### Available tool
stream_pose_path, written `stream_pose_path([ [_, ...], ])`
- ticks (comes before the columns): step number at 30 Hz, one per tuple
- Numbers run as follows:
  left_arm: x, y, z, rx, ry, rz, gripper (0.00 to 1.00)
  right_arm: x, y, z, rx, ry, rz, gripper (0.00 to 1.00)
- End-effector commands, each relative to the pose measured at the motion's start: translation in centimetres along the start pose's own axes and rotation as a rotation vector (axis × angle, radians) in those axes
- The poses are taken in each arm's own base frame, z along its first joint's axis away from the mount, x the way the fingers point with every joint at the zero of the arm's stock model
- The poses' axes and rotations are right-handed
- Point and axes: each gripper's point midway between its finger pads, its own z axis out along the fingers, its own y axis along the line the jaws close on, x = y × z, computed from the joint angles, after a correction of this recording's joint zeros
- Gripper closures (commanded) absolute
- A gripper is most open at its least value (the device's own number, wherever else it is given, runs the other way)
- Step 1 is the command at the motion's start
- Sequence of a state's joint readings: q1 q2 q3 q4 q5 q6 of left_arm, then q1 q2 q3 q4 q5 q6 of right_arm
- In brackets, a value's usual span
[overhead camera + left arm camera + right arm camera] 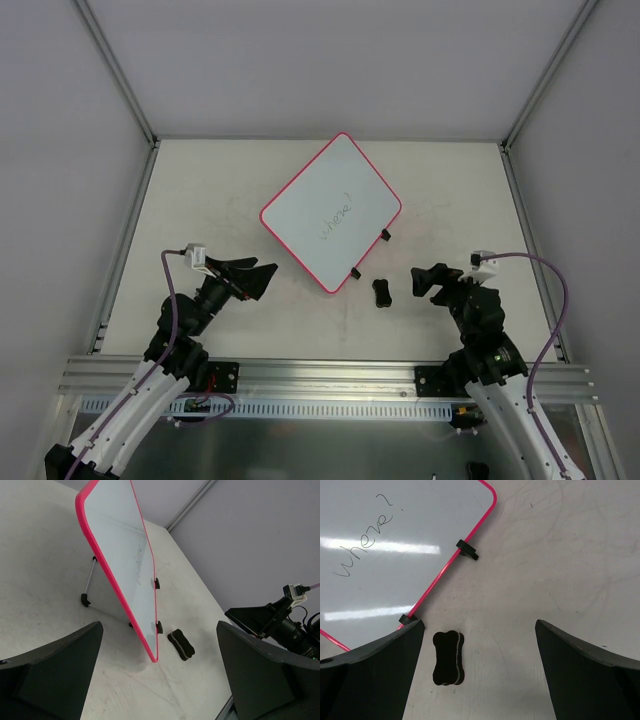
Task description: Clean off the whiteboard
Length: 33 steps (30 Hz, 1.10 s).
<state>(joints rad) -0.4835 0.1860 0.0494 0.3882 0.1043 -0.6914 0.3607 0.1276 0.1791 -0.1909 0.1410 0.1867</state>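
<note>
- We see the white, pink-rimmed whiteboard point(330, 210) mid-frame, propped at a tilt, with grey writing on it.
- The left gripper point(268, 277) and right gripper point(418, 284) have jaws apart and empty.
- We judge that pressing the small black eraser block point(381, 293) too hard could topple the board.

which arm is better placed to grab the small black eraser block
Right. The open right pincer sits close beside the small black bone-shaped eraser block; the left pincer is farther away, beyond the near corner of the pink-rimmed white whiteboard.
</note>
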Motion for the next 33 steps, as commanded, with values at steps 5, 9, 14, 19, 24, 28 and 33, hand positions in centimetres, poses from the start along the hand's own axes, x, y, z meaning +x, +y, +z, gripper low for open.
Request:
stream_pose_path([
  [5,5.5,4.1,-1.0,-0.057,0.110,0.004,0.01,-0.5,0.9,-0.2,-0.033,0.011,-0.014,0.01],
  [9,5.4,3.9,-1.0,-0.051,0.113,0.006,0.01,0.1,1.8,-0.3,-0.088,0.046,-0.041,0.01],
  [14,5.5,3.9,-0.9,-0.051,0.115,0.008,0.01,0.8,2.0,0.0,-0.091,0.107,-0.053,0.01],
  [19,5.5,3.6,-0.9,-0.032,0.117,0.016,0.01,1.5,2.4,0.3,-0.062,0.231,-0.067,0.01],
  [24,5.5,3.9,-0.9,-0.045,0.118,0.012,0.01,2.0,4.7,-0.1,-0.053,0.406,-0.110,0.09],
  [28,5.5,3.7,-0.9,-0.038,0.120,0.015,0.01,2.7,5.3,-0.6,-0.009,0.531,-0.163,0.10],
  [33,5.5,3.7,-1.0,-0.032,0.115,0.016,0.01,4.2,6.0,-1.1,0.020,0.609,-0.241,0.17],
])
